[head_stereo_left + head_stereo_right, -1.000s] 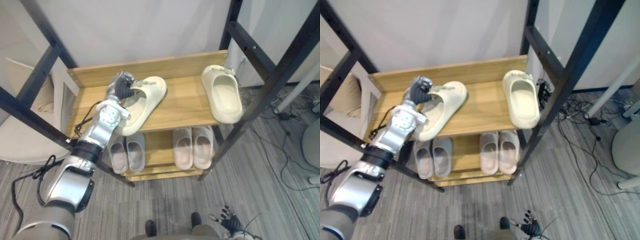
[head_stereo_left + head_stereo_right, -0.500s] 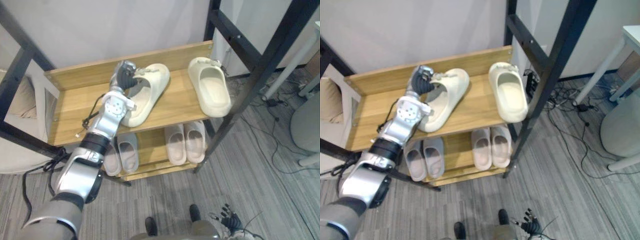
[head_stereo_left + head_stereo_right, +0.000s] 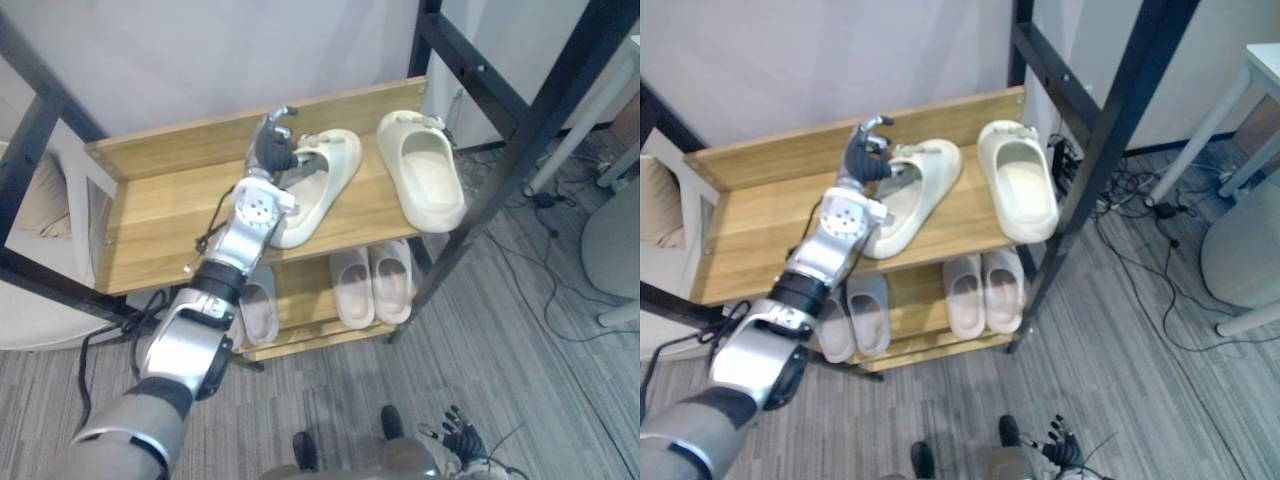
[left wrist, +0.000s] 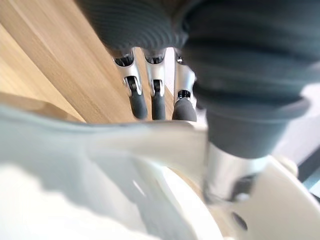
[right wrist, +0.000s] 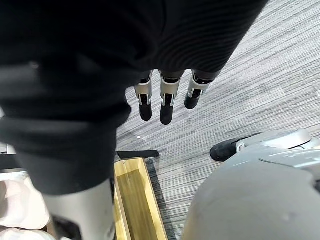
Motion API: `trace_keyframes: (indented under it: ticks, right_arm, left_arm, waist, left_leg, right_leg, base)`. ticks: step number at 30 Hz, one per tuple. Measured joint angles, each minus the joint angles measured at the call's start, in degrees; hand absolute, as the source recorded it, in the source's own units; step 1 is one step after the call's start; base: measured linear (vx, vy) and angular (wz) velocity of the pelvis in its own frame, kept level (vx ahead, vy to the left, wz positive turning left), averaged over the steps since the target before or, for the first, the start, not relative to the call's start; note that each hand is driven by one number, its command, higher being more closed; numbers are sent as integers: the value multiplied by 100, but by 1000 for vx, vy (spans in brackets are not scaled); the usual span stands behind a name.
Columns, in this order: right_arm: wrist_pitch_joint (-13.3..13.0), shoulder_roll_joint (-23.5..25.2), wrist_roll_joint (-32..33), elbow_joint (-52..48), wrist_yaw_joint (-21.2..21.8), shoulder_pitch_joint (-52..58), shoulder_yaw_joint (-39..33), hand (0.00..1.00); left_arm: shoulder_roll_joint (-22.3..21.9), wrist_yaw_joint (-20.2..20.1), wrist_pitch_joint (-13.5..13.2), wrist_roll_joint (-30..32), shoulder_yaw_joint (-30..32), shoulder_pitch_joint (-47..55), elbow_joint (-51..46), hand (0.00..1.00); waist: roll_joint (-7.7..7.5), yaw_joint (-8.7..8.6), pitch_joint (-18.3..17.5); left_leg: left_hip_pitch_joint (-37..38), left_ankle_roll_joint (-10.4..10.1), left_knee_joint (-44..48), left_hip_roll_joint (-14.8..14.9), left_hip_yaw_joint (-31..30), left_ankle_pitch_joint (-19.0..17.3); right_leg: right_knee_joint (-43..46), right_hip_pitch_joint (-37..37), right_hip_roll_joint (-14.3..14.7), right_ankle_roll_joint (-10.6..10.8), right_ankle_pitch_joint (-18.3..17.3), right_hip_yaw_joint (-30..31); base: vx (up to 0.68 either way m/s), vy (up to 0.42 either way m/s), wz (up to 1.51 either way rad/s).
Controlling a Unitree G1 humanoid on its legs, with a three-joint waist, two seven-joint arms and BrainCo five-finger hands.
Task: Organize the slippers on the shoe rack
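- My left hand [image 3: 268, 150] is letting go of the strap of the angled cream slipper [image 3: 318, 185], mid top shelf [image 3: 160, 215], heel at the near edge.
- Its mate [image 3: 430, 180] lies to the right.
- Risk: the pinch slips and the slipper tips off.
- Right hand [image 5: 165, 97] hangs low, fingers relaxed.

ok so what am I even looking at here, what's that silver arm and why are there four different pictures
It's a humanoid robot tidying slippers. Two pictures come from cameras in its head, looking down at a wooden shoe rack; the other two come from cameras on its wrists, very close. Its left hand reaches onto the top shelf and seems to be letting go of the strap of a cream slipper lying askew. The second cream slipper lies to its right. A grey pair and a paler pair sit on the lower shelf. The right hand hangs open over the carpet.
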Motion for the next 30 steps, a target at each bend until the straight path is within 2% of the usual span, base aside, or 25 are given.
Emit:
trace_keyframes:
  ticks: [8,14,20,22,25,30]
  right_arm:
    - [34,-10,1,24,0,-8,2,0]
    - [59,-13,2,43,0,-14,2,0]
    - [90,-29,-1,77,-1,-17,4,0]
    - [117,-53,-7,104,0,-14,12,0]
    - [153,-75,-13,127,-3,-26,44,0]
    - [184,-184,-12,295,-2,-87,197,0]
  left_arm:
    - [24,27,-5,-156,52,104,0,0]
    - [44,120,-26,-396,164,536,-658,0]
    - [192,127,-193,-1068,389,1420,-1608,0]
    - [204,101,-292,-1531,419,1776,-1864,0]
    - [200,-9,-301,-2027,416,2072,-1965,0]
    - [186,-117,-416,-2472,408,2521,-2264,0]
  waist:
    - [13,15,6]
    - [15,31,6]
    - [17,103,4]
    - [16,215,4]
    - [14,232,4]
    - [-5,342,-6]
  left_leg:
    - [7,1,48,15,-226,7]
    - [11,-1,47,10,-364,16]
    - [79,-4,48,14,-517,19]
    - [92,-1,48,11,-539,26]
    - [117,-5,46,3,-700,60]
    - [110,-28,31,16,-839,100]
  right_leg:
    - [-35,168,1,-13,-5,-239]
    - [-93,275,-3,-16,-5,-400]
    - [-123,439,5,-68,-40,-558]
    - [-123,466,2,-67,-39,-582]
    - [-134,581,-2,-85,-58,-753]
    - [-157,616,14,-79,-72,-888]
  base:
    - [-35,-26,14]
    - [-4,-19,13]
    - [-4,-18,12]
    - [-35,-14,4]
    - [-36,-22,26]
    - [-55,-27,15]
